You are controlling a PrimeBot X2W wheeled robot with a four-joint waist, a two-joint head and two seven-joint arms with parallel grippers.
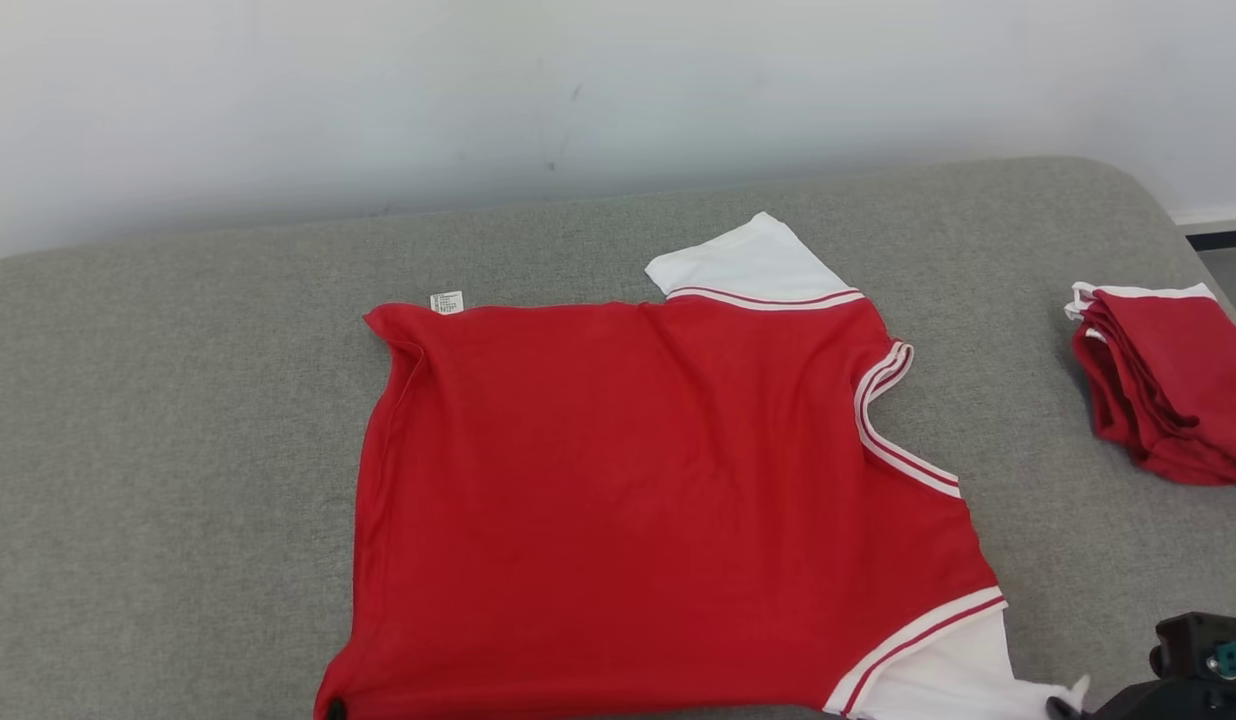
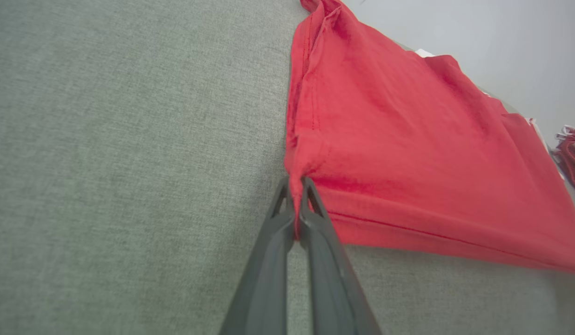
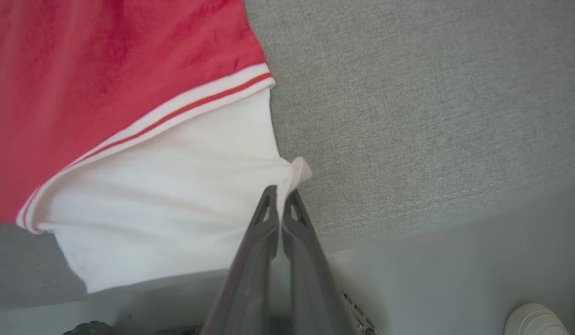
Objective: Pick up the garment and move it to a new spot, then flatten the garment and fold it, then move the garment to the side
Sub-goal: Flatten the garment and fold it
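The left gripper is clamping the red jersey by its near-left hem corner, the right gripper its near-right white sleeve; flattening well is calling for even, low outward tension.

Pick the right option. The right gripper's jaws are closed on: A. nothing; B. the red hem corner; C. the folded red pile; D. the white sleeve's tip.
D: the right wrist view shows the right gripper with jaws pinched on the tip of the white sleeve.
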